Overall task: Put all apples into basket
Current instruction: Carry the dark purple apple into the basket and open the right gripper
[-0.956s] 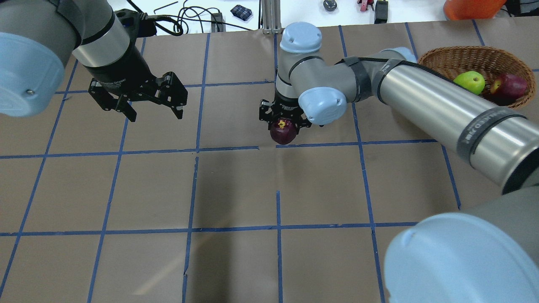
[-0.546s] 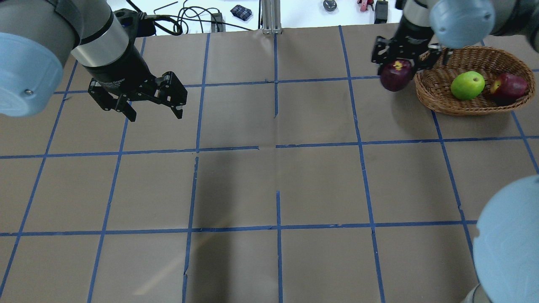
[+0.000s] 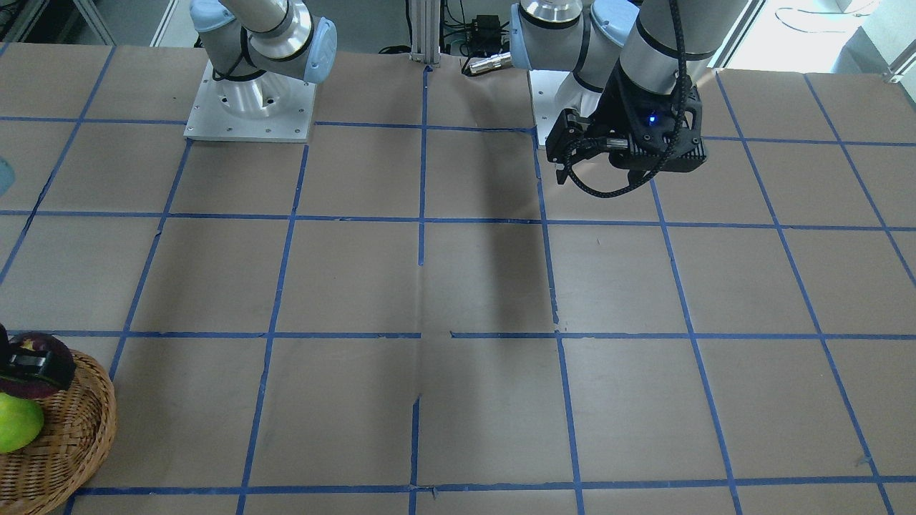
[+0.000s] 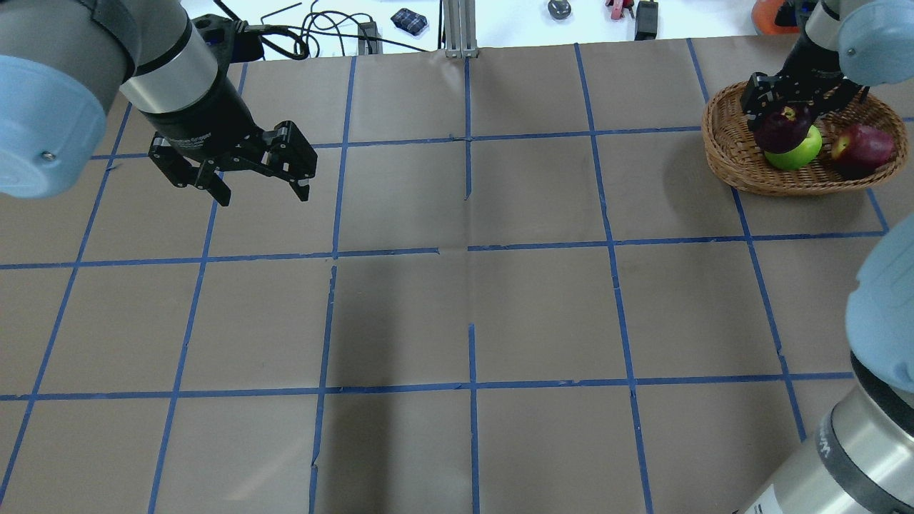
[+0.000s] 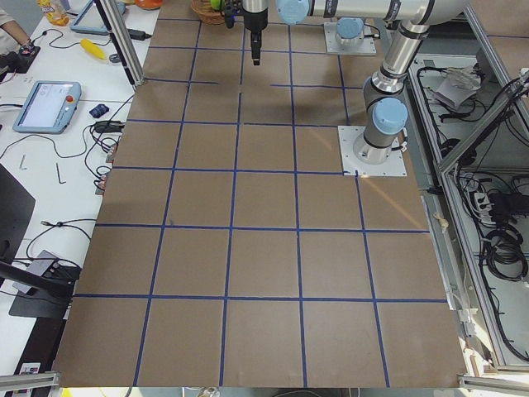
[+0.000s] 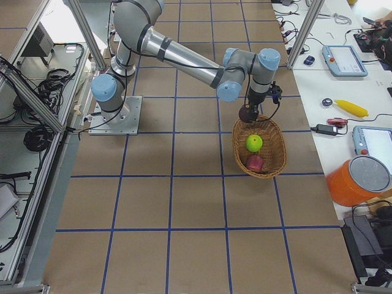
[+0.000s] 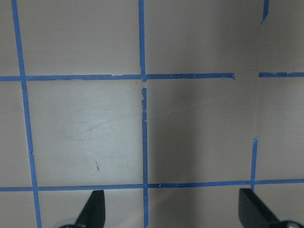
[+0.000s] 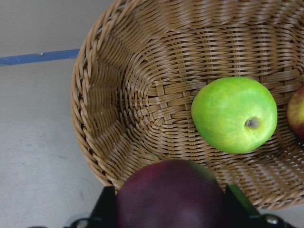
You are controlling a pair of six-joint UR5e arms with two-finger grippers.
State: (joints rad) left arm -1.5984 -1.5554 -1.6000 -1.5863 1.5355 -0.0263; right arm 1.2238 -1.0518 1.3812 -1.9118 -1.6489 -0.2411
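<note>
A robotics lab: 2 industrial arms, the right arm [image 6: 184, 58] and the left arm [image 5: 401, 58], are bolted through metal base plates [image 3: 247, 107] onto a wide bench [image 4: 543, 314] covered in brown paper and ruled into squares with blue tape [image 4: 400, 388]. An aluminium profile frame [image 6: 37, 101] fences the cell. Teach pendants [image 6: 345, 60] lie on a white side table [image 5: 74, 149], with loose cables [image 4: 318, 36] and hex keys [image 4: 280, 12] nearby, and cable bundles [image 5: 504, 248] hang behind the robot. The left end effector [image 4: 264, 196] is a black 2-finger tool
</note>
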